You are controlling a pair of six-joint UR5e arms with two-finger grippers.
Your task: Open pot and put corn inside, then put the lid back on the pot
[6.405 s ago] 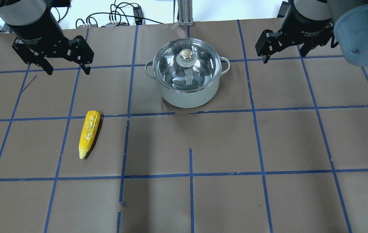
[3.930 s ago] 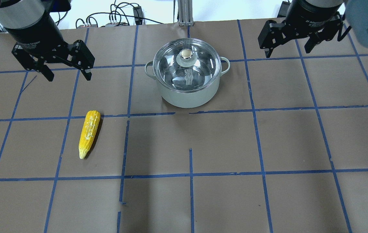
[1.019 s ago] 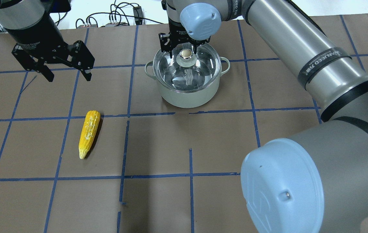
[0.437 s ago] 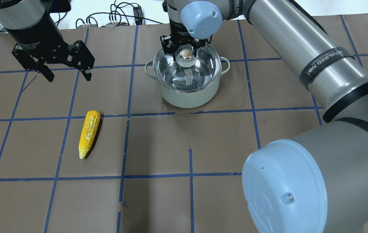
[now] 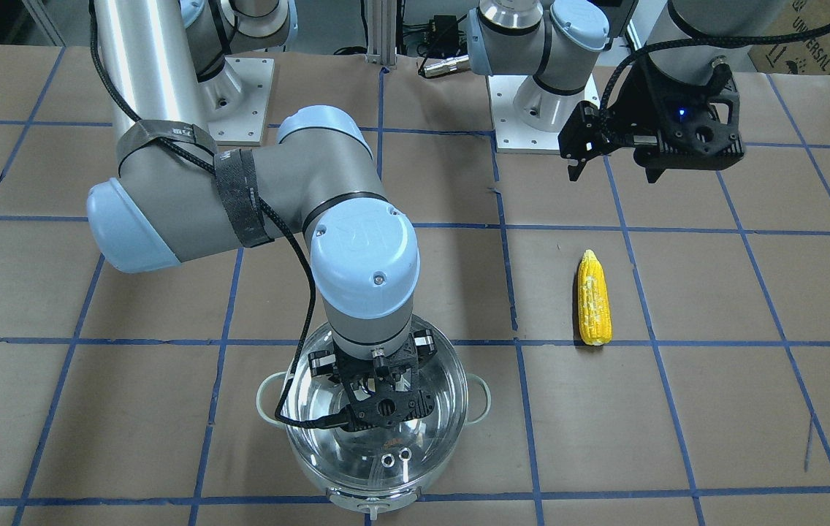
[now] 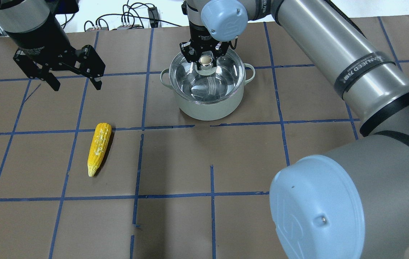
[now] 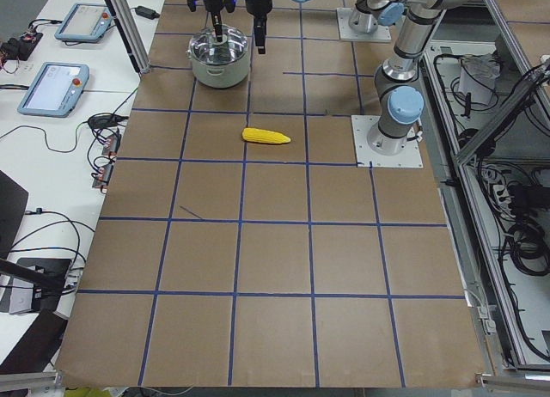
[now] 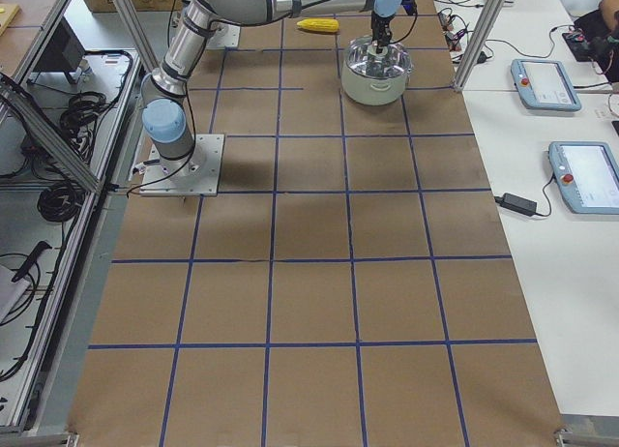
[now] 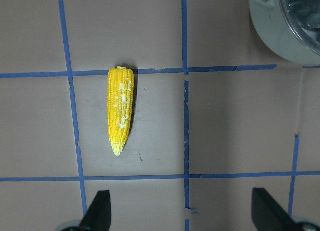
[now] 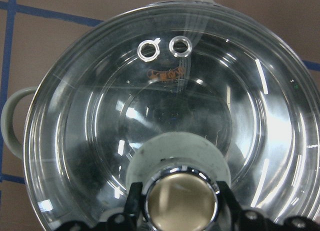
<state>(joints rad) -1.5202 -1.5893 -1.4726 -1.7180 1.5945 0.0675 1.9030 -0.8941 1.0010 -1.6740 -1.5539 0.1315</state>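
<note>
The pot (image 6: 208, 108) stands at the far middle of the table with the glass lid (image 6: 222, 79) seated on it. My right gripper (image 6: 206, 61) hangs straight down over the lid, its fingers closed against both sides of the shiny knob (image 10: 181, 201). The steam-hole rings (image 10: 165, 47) show in the right wrist view. The corn (image 6: 99, 148) lies flat on the paper to the left of the pot, tip toward the near edge. My left gripper (image 6: 75, 81) is open and empty, hovering beyond the corn; the left wrist view shows the corn (image 9: 121, 111) ahead of its fingertips.
My right arm (image 6: 334, 54) stretches across the table's right half, its elbow large in the foreground. Cables (image 6: 132, 18) lie along the far edge. The arm base plates (image 5: 240, 95) sit on the robot's side. Blue tape lines grid the brown paper.
My right arm swung in from the far right to the pot, lowered over the lid, and its fingers closed in on the knob. The left gripper and the corn have not moved.
</note>
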